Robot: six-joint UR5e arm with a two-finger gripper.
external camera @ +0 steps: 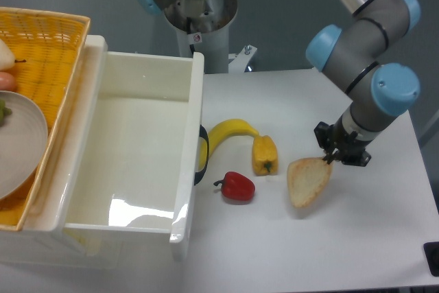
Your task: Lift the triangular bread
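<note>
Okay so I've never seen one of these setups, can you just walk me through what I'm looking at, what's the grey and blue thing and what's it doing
The grey and blue thing is a robot arm, filmed by one fixed camera looking down at a white table from the front. At its tip is a small black gripper with two fingers. It is pinching one corner of the triangular bread, which hangs tilted from the fingers. Whether the bread's low end touches the table, I cannot tell. Lying on the table are a banana, a yellow pepper and a red pepper. To the left sits a big white bin, and beyond it a yellow wicker basket holding a grey plate.
</note>
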